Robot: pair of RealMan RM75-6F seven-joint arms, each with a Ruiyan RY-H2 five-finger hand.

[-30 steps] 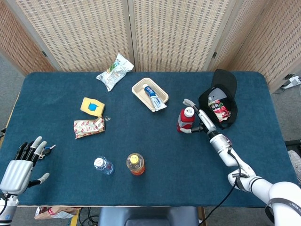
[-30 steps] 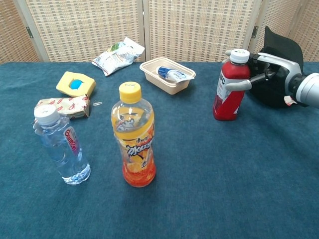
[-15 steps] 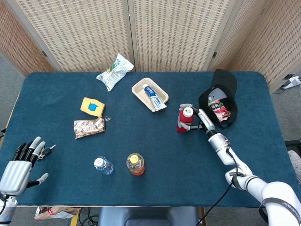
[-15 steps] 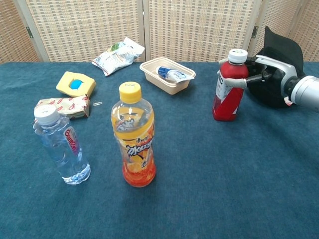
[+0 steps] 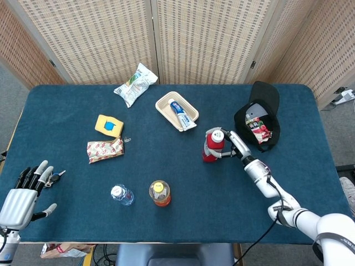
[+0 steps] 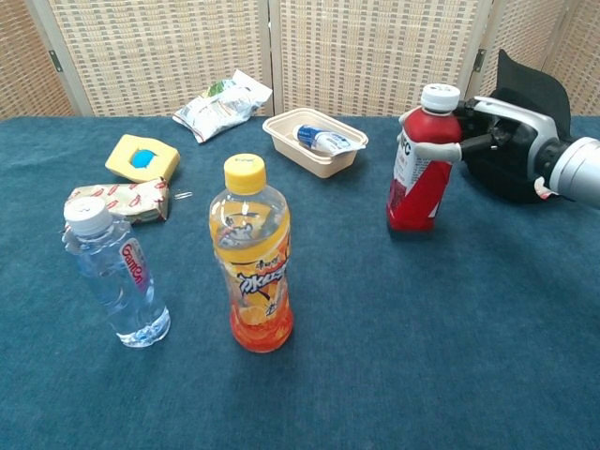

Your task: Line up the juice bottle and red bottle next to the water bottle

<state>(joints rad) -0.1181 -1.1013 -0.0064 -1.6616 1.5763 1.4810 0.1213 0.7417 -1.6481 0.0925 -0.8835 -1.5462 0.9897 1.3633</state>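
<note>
While the right robot hand grips the red bottle near its neck, the left robot hand rests spread.
The juice bottle stands just beside the water bottle on the tabletop, the red bottle well apart.

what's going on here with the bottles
The right hand grips the red bottle near its top, tilting it, off to the right of the other two bottles. The juice bottle already stands right beside the water bottle at the front of the table. The left hand is open at the table's front left corner, holding nothing.
</note>
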